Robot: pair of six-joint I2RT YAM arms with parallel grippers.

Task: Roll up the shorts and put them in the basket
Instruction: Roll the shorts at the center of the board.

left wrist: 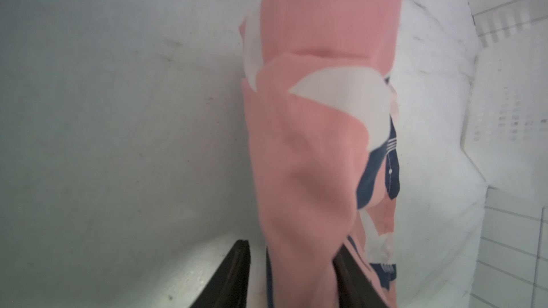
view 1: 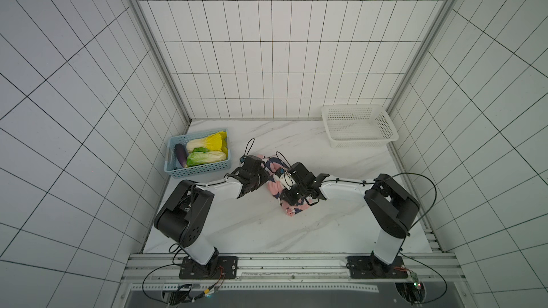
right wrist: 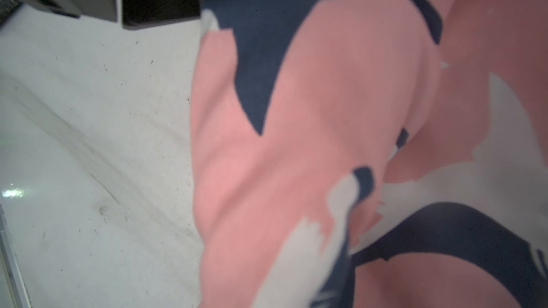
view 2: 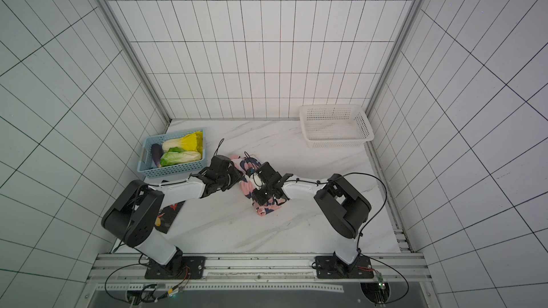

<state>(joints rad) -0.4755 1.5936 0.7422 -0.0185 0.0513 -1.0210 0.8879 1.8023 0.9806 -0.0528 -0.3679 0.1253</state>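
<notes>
The shorts (view 1: 274, 189) are pink with navy-and-white sharks. They lie bunched in a long roll on the marble table between the two arms in both top views (view 2: 247, 189). My left gripper (view 1: 264, 173) is at the roll's far end. In the left wrist view its dark fingers (left wrist: 237, 274) stand apart, open, with a fold of the shorts (left wrist: 311, 143) between them and a gap on one side. My right gripper (view 1: 287, 200) is pressed onto the roll's near end. The shorts (right wrist: 296, 143) fill the right wrist view and hide its fingers.
A blue basket (view 1: 204, 170) holding cabbages and an eggplant stands at the back left, close to the left arm. An empty white basket (view 1: 355, 143) sits at the back right. A dark patterned flat item (view 2: 169, 214) lies under the left arm.
</notes>
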